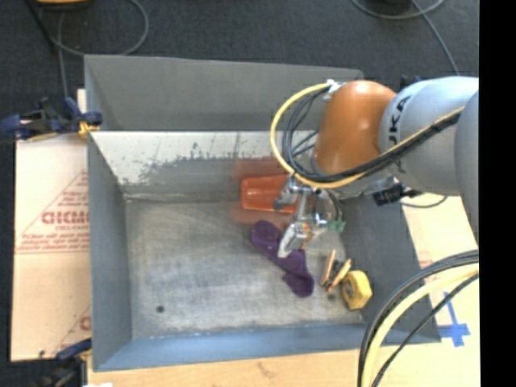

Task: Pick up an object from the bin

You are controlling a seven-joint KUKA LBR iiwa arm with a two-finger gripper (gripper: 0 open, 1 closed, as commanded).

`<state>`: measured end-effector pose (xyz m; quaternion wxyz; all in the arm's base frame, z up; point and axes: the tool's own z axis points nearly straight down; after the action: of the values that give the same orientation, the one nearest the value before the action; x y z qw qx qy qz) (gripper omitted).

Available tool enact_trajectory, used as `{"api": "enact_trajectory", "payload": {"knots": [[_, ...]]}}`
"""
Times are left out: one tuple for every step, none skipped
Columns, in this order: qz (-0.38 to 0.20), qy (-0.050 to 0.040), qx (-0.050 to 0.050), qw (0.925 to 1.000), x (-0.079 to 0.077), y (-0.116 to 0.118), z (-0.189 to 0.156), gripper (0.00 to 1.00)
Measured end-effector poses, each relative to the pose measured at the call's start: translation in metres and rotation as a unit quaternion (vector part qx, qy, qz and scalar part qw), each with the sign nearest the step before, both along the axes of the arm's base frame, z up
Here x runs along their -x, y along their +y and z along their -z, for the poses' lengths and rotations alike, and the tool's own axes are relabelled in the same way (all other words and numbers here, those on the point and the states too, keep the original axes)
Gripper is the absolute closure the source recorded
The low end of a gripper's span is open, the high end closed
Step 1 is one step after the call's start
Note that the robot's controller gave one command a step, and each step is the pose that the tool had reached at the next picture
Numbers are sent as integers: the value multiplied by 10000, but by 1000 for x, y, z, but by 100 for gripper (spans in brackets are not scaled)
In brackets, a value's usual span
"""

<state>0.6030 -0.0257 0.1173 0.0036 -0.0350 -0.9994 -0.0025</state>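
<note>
Hand point(292, 239) is hanging over the purple floppy piece point(298, 279) — its long axis is running diagonally toward the bin's point(109, 240) lower-right corner; spread or pressed together — cannot tell.

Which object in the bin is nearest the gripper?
The purple floppy one, right under the gripper; the orange block, wooden peg and yellow item lie aside.

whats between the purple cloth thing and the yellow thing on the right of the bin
In the camera view, a wooden clothespin lies between the purple cloth and the yellow object, close beside the yellow one.
</note>
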Motion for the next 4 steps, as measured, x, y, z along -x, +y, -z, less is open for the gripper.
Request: {"api": "enact_trajectory", "payload": {"knots": [[66, 70, 5, 10000, 1, -7, 36, 0], [812, -46, 28, 9967, 20, 0, 32, 100], [811, -46, 29, 9967, 20, 0, 32, 100], [1006, -52, 31, 9949, 7, -12, -78, 100]]}}
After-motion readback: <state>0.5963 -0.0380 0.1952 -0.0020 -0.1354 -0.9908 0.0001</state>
